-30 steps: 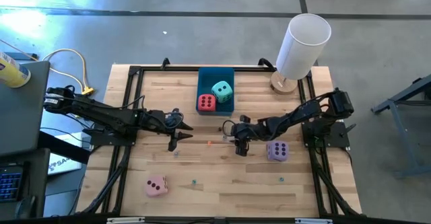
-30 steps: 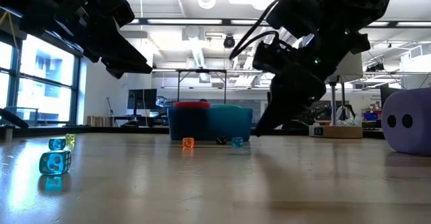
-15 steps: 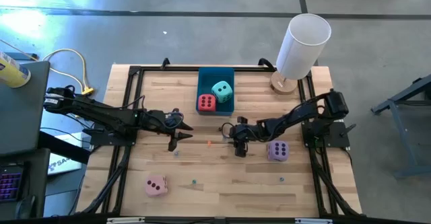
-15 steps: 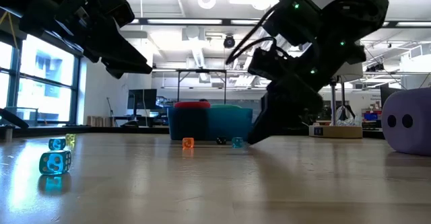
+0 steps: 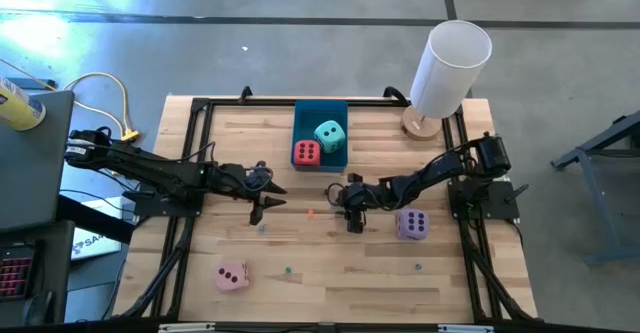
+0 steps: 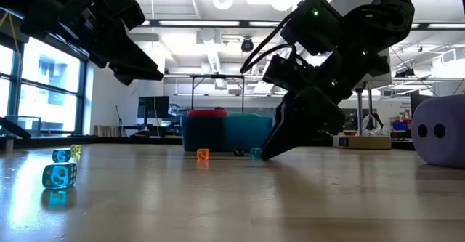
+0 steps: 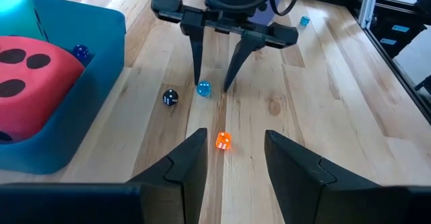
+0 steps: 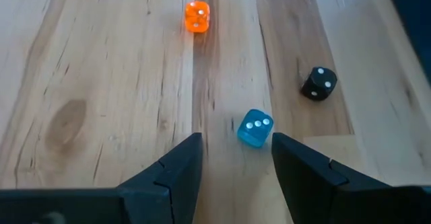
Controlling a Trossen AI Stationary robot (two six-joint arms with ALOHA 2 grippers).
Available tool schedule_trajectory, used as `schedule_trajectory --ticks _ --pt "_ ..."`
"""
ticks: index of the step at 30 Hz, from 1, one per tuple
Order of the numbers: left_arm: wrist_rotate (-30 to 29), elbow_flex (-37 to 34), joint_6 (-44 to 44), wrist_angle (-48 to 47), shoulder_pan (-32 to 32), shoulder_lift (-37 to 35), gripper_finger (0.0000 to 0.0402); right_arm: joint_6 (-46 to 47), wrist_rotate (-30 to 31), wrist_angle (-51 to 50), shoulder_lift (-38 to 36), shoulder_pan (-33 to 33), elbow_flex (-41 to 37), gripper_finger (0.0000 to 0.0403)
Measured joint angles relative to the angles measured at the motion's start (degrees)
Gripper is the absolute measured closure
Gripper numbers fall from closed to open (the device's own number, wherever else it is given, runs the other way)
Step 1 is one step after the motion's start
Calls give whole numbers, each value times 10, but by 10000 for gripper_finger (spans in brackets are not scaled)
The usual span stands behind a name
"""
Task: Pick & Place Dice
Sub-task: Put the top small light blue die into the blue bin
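Three dice sit in the blue tray
The red die, teal die and a small dark blue die are inside; purple die and pink die lie on the worktop. Both jaws open, holding nothing

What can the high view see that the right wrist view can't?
Only the high view shows the pink die, the purple die, the red die and teal die in the blue tray, the white tube, and the left gripper. Only the right wrist view shows the small black die clearly, with its white pips. Both show the wooden table, the small orange die and the right gripper, open around the small blue die.
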Motion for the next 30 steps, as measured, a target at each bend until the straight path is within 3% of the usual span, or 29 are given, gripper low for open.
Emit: schedule_trajectory --ticks 15,23,30 --pt "0 0 0 0 0 0 260 -20 -18 13 1 -20 0 231" --pt "0 0 0 0 0 0 260 -14 -70 78 44 -37 1 231" --pt "0 0 1 -1 0 0 260 2 -83 64 44 -43 1 231"
